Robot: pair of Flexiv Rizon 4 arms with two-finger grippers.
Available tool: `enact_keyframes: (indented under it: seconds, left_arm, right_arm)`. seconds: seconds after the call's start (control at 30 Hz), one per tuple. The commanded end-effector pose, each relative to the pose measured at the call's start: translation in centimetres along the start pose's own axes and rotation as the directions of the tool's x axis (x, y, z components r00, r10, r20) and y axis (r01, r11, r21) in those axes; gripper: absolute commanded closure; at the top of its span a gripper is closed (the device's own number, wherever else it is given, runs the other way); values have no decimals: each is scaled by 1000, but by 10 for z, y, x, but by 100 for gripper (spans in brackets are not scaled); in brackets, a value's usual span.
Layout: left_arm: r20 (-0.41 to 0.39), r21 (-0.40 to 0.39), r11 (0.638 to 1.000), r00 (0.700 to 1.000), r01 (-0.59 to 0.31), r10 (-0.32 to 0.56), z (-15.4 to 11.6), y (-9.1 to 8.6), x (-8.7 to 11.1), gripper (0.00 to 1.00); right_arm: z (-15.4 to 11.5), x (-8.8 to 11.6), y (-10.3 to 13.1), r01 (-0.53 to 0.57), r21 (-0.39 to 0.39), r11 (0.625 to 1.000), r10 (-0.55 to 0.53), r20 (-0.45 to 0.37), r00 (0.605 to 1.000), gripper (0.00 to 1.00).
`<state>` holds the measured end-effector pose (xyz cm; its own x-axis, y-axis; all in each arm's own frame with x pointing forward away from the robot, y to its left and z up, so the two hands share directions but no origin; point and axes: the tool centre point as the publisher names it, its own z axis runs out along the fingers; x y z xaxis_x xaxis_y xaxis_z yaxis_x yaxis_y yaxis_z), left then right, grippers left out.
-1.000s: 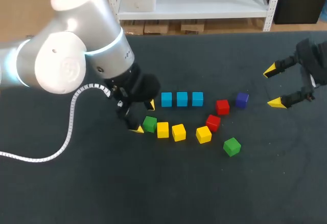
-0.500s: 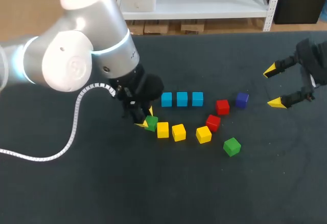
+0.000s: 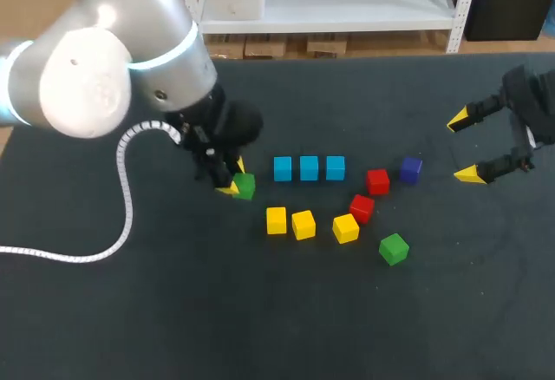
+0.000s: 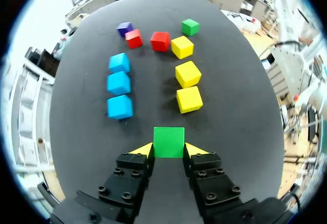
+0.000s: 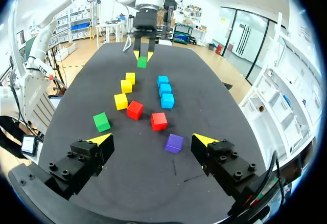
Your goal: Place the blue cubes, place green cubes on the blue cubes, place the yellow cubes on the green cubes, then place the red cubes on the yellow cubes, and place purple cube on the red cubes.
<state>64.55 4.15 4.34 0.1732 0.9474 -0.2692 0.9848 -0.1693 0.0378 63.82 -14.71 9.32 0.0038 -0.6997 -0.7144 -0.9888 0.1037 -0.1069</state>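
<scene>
Green cube (image 3: pixel 244 187) clamped between the yellow tips of the left gripper (image 4: pixel 168 149), seemingly raised off the table (image 3: pixel 173 311), just beside the left end of the row of three blue cubes (image 3: pixel 309 168) and apart from the yellow cubes (image 3: pixel 303 224). Right gripper (image 3: pixel 462 147) well away at the table's right side, fingers spread wide, holding nothing

To do this step well: carry across to the nearest blue cube (image 3: pixel 283 168), high enough to clear its top. Square the edges with the blue faces before descending. Lower straight down until seated flush, then part the fingers and withdraw upward, never sideways. Narrow gaps in the blue row, so probably best to keep the fingers across the row, front and back, not down between neighbours

Against a second ago: then on the table at the left end of the yellow row, just beside the first yellow cube, fingers open around it; half a second ago, fingers closed on it there; now away from the yellows, nearer the blue row. No shift in the right arm, red cubes (image 3: pixel 376 180), purple cube (image 3: pixel 410 168) or second green cube (image 3: pixel 394 248)
</scene>
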Motion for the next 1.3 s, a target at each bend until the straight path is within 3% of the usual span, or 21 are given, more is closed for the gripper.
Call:
enact_keyframes:
  seconds: [0.03, 0.23, 0.73, 1.3]
  left_arm:
    - [6, -23, 999, 999, 49, -49, -21, 4, 7, 100]
    - [19, -50, 994, 995, 102, -101, -35, 26, 2, 100]
    - [20, -96, 995, 999, 38, -36, -25, 61, -42, 100]
    - [20, -75, 995, 998, 63, -61, -2, 66, -68, 100]
  right_arm:
    - [1, 1, -1, 1, 0, 1000, -1, 3, 1000, 0]
    - [1, 1, -1, 1, 0, 1000, -1, 3, 1000, 0]
    - [1, 1, -1, 1, 0, 1000, -1, 3, 1000, 0]
    - [1, 1, -1, 1, 0, 1000, -1, 3, 1000, 0]
